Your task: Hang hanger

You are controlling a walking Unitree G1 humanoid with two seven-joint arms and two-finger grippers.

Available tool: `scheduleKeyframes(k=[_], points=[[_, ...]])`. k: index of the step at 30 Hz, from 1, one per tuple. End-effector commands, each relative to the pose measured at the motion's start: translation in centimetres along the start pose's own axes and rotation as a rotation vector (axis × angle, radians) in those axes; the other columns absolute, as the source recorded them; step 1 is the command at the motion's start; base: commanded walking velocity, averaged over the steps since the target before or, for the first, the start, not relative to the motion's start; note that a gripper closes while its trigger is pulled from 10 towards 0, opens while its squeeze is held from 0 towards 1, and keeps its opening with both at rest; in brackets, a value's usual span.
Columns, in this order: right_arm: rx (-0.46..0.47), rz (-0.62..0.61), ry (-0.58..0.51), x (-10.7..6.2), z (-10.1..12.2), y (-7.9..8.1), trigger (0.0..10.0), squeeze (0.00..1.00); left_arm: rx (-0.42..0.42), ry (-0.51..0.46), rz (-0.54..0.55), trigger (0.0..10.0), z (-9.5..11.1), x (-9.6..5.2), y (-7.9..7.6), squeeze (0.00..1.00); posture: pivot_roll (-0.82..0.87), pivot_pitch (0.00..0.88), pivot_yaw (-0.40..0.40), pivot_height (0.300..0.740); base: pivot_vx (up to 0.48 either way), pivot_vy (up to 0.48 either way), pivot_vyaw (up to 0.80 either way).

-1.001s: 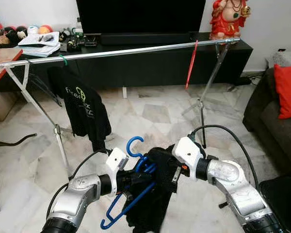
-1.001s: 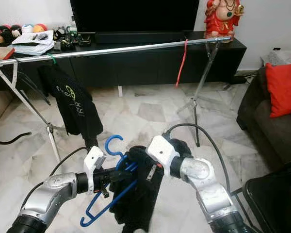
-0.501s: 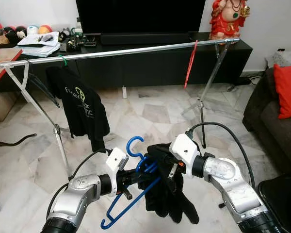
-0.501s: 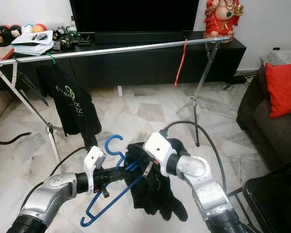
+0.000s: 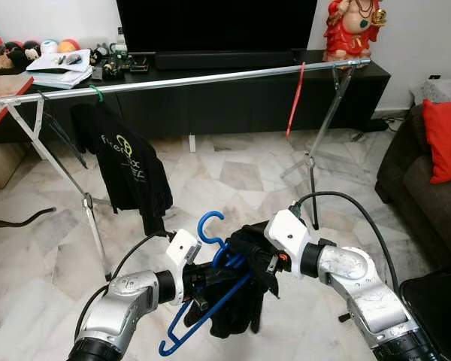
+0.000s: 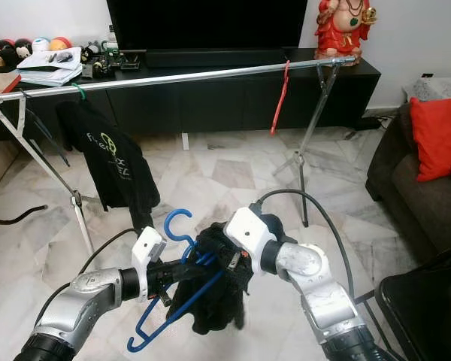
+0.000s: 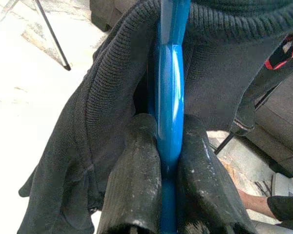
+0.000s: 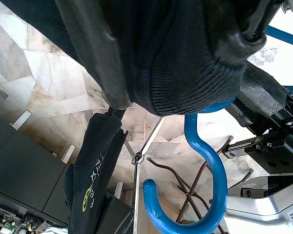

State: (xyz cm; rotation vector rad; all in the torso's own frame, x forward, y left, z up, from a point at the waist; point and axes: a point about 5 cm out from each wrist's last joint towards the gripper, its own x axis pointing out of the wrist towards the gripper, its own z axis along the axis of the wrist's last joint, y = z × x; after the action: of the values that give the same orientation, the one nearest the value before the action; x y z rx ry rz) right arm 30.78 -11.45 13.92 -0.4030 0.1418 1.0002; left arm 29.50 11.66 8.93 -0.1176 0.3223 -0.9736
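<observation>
Left gripper (image 7: 168, 195) pinches blue hanger (image 7: 168, 97) under black garment (image 7: 107, 122).

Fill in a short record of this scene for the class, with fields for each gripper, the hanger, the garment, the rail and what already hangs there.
left gripper: fingers shut on the blue hanger
right gripper: fingers clamped on the black knitted garment
garment: draped over the hanger, hanging below it
hanger hook: free, pointing up
clothes rail: ahead, across the room, above the hanger
already hanging: black T-shirt on a green hanger; red hanger
status: hanger not yet on the rail
</observation>
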Motion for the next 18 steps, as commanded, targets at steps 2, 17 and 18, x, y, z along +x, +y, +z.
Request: scheduleKeyframes(k=[2,17,18], points=[[-0.029,0.014,0.01,-0.1,0.4,0.4,10.0,1.0,0.017,-0.032,0.009,10.0,0.6,0.0,0.1,0.0,-0.06,0.091,-0.022,0.74,0.0,0.0,0.0],[-0.087,-0.108,0.189,-2.1,-1.2,-0.2,10.0,1.0,0.036,-0.041,0.084,10.0,0.3,0.3,0.8,0.0,-0.08,0.082,-0.031,0.74,0.0,0.0,0.0],[-0.081,-0.125,0.185,-2.0,-1.1,-0.3,10.0,1.0,0.037,-0.044,0.089,10.0,0.3,0.3,0.9,0.0,-0.08,0.08,-0.031,0.74,0.0,0.0,0.0]])
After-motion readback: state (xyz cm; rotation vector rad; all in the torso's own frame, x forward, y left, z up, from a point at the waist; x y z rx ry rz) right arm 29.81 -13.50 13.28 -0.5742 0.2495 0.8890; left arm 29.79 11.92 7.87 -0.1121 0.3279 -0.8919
